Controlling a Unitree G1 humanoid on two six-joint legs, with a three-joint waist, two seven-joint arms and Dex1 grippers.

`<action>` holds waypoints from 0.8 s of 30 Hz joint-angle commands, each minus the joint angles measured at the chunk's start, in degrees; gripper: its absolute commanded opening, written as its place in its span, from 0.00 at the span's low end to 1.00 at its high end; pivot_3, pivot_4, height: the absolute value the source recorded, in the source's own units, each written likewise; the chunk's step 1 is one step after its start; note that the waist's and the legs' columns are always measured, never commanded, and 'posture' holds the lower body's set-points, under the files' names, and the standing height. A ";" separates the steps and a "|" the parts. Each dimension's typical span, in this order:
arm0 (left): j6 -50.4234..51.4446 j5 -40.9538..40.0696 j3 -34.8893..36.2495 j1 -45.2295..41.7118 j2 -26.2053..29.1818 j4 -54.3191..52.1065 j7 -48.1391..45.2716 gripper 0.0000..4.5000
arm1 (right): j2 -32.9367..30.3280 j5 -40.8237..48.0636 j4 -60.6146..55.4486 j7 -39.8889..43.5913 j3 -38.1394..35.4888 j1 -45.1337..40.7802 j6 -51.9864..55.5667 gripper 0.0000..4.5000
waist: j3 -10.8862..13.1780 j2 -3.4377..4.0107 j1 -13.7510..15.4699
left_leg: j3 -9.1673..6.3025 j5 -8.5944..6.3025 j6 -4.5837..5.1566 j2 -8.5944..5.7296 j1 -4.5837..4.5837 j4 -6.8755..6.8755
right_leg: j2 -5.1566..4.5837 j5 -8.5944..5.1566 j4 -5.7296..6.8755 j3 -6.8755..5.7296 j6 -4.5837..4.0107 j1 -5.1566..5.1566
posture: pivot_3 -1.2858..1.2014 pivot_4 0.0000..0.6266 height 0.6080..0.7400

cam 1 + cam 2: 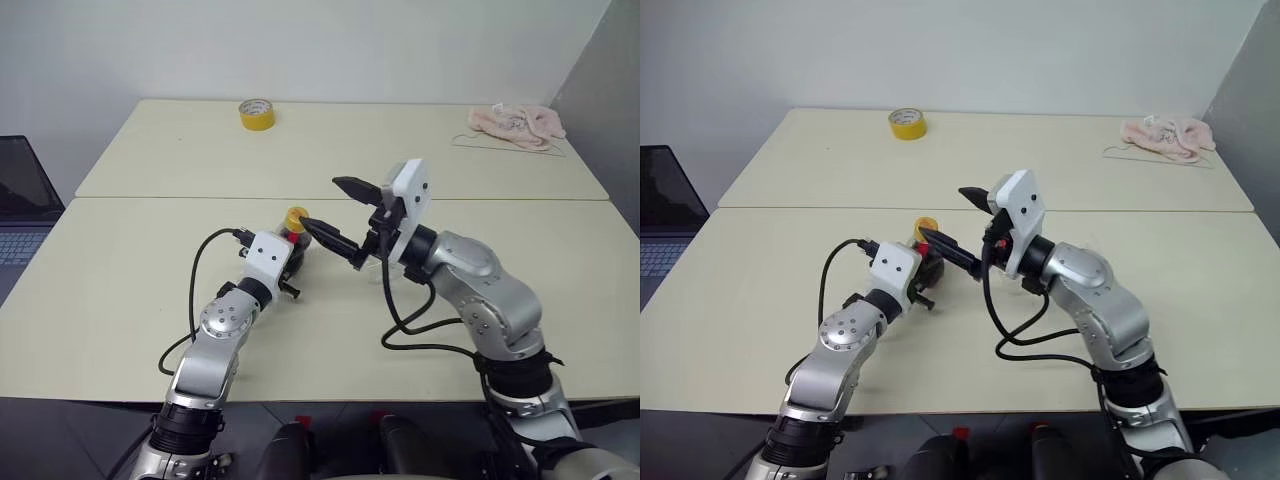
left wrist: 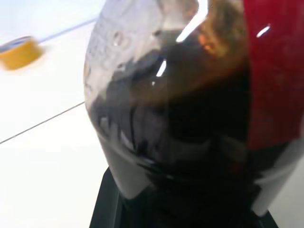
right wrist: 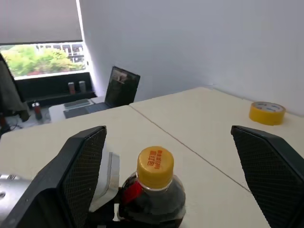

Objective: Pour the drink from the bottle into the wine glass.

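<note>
two claws mid-frame. left claw (image 1: 290, 262) clamped on bottle (image 3: 153, 197), held off the bench (image 1: 120, 270) at frame centre. drink (image 2: 190, 118) still all inside, cap (image 3: 155, 166) still on. right claw (image 3: 173, 164) wide, one finger either side of the cap and clear of it. step in hand looks like uncapping. advice: bring right claw down square over the cap, close on the ribbed side, twist while left keeps the bottle from turning, else it could tip. glass base (image 1: 378, 268) just peeks out mid-frame behind the right wrist; keep the elbow off it. tape (image 1: 256, 113) upper left, irrelevant.
</note>
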 commanded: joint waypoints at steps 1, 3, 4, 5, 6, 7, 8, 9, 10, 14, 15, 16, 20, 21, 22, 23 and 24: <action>-3.39 3.85 -0.54 -1.36 -0.13 -0.54 2.86 0.19 | 1.69 -3.73 0.76 -2.84 3.18 -0.85 -0.85 1.00 | 0.00 0.00 0.01 | 0.00 0.00 0.00 -0.01 -0.01 0.01 | 0.00 0.00 0.00 0.00 0.00 0.00 | 0.52 0.24 1.00; -3.75 4.53 -0.68 -1.34 -0.41 -0.17 3.14 0.19 | 2.56 -5.03 2.04 -3.29 4.42 -0.91 -1.28 1.00 | 0.00 0.00 0.00 | 0.00 0.01 -0.01 -0.01 0.00 0.01 | -0.01 0.00 0.00 0.00 0.00 0.00 | 0.52 0.24 1.00; -3.96 4.96 -0.78 -1.34 -0.51 -0.03 3.31 0.19 | 2.99 -5.29 2.66 -3.33 4.76 -0.88 -1.69 1.00 | 0.00 0.00 0.00 | 0.00 0.01 -0.01 -0.01 0.00 0.01 | -0.01 0.00 0.00 0.00 0.00 0.00 | 0.52 0.24 1.00; -4.10 5.13 -0.79 -1.35 -0.75 0.13 3.36 0.19 | 3.49 -6.06 3.71 -3.56 5.19 -0.98 -2.45 1.00 | 0.00 0.00 0.00 | -0.01 0.01 -0.01 -0.01 0.00 0.01 | -0.01 0.00 0.00 -0.01 0.00 -0.01 | 0.52 0.24 1.00; -4.22 5.36 -0.83 -1.38 -0.94 0.27 3.45 0.19 | 3.99 -6.66 4.76 -3.65 5.46 -1.09 -3.08 1.00 | 0.00 0.00 0.00 | -0.01 0.01 -0.01 -0.01 0.00 0.01 | -0.01 0.00 0.00 -0.01 0.00 -0.01 | 0.52 0.24 1.00; -4.38 5.28 -0.80 -1.40 -1.22 0.39 3.37 0.19 | 4.68 -7.65 6.38 -4.34 5.44 -1.44 -4.09 1.00 | 0.00 0.00 0.00 | -0.01 0.01 -0.01 -0.01 0.00 0.01 | -0.01 0.00 0.00 -0.01 0.00 0.00 | 0.52 0.24 1.00; -4.46 5.20 -0.74 -1.41 -1.44 0.45 3.28 0.19 | 5.19 -8.34 7.51 -4.78 5.35 -1.68 -4.83 1.00 | 0.00 0.00 -0.01 | 0.00 0.01 -0.01 -0.01 0.00 0.01 | -0.01 0.00 0.00 -0.01 0.00 0.00 | 0.52 0.24 1.00; -4.53 5.26 -0.71 -1.40 -1.56 0.49 3.24 0.19 | 5.54 -8.62 8.24 -4.87 5.22 -1.84 -5.31 1.00 | 0.00 0.00 -0.01 | -0.01 0.01 -0.01 -0.01 0.00 0.01 | -0.01 0.00 0.00 -0.01 0.00 -0.01 | 0.52 0.24 1.00; -4.53 5.28 -0.65 -1.36 -1.68 0.48 3.19 0.19 | 5.77 -8.98 8.92 -4.76 5.13 -2.09 -5.81 1.00 | 0.00 0.00 -0.01 | -0.01 0.01 -0.01 -0.01 0.00 0.01 | -0.01 0.00 0.00 -0.02 0.00 -0.01 | 0.52 0.24 1.00; -4.56 5.33 -0.62 -1.09 -2.00 0.39 3.00 0.19 | 6.05 -10.06 11.03 -4.14 5.06 -2.82 -7.31 1.00 | 0.00 0.00 -0.03 | 0.01 0.01 -0.01 -0.02 0.00 0.01 | -0.01 0.00 0.00 0.00 0.00 -0.01 | 0.52 0.24 1.00; -4.49 5.28 -0.70 -1.04 -2.05 0.25 2.85 0.19 | 6.22 -10.32 11.36 -4.25 4.93 -2.93 -7.54 1.00 | 0.00 0.00 -0.02 | 0.00 0.01 -0.02 -0.02 0.00 0.01 | -0.01 0.00 0.00 -0.01 0.00 -0.01 | 0.52 0.24 1.00; -4.44 5.19 -0.70 -0.99 -2.15 0.18 2.78 0.19 | 6.34 -10.63 11.81 -4.47 4.67 -3.09 -7.90 1.00 | 0.00 0.00 -0.03 | -0.01 0.01 -0.01 -0.02 0.00 0.01 | -0.01 0.00 0.00 -0.02 0.00 -0.01 | 0.52 0.24 1.00; -4.34 5.16 -0.50 -0.91 -2.41 0.01 2.79 0.19 | 5.86 -11.40 12.67 -4.76 3.86 -3.09 -8.39 1.00 | 0.00 0.00 -0.03 | 0.00 0.01 -0.01 -0.02 0.00 0.01 | -0.01 0.00 0.00 -0.01 0.00 -0.01 | 0.52 0.24 1.00; -4.27 5.05 -0.35 -0.98 -2.48 0.10 2.78 0.19 | 5.72 -11.39 12.71 -4.82 3.45 -2.92 -8.31 1.00 | 0.00 0.00 -0.03 | 0.00 0.01 -0.01 -0.02 0.00 0.01 | -0.01 0.00 0.00 -0.02 0.00 -0.01 | 0.52 0.24 1.00; -4.15 4.92 -0.19 -1.00 -2.57 0.11 2.81 0.19 | 5.63 -11.36 12.65 -4.86 3.10 -2.77 -8.20 1.00 | 0.00 0.00 -0.03 | 0.00 0.01 -0.01 -0.02 0.00 0.01 | -0.01 0.00 0.00 -0.01 0.00 -0.01 | 0.52 0.24 1.00; -4.12 4.84 -0.05 -1.05 -2.55 0.18 2.79 0.19 | 5.37 -11.45 12.54 -4.93 2.74 -2.60 -8.07 1.00 | 0.00 0.00 -0.03 | 0.00 0.00 -0.01 -0.02 0.00 0.01 | -0.01 0.00 0.00 -0.01 0.00 -0.01 | 0.52 0.24 1.00; -4.08 4.75 0.12 -1.08 -2.58 0.23 2.83 0.19 | 5.09 -11.49 12.43 -5.01 2.43 -2.41 -7.77 1.00 | 0.00 0.00 -0.03 | 0.00 0.00 -0.01 -0.02 0.00 0.01 | -0.01 0.00 0.00 -0.01 0.00 -0.01 | 0.52 0.24 1.00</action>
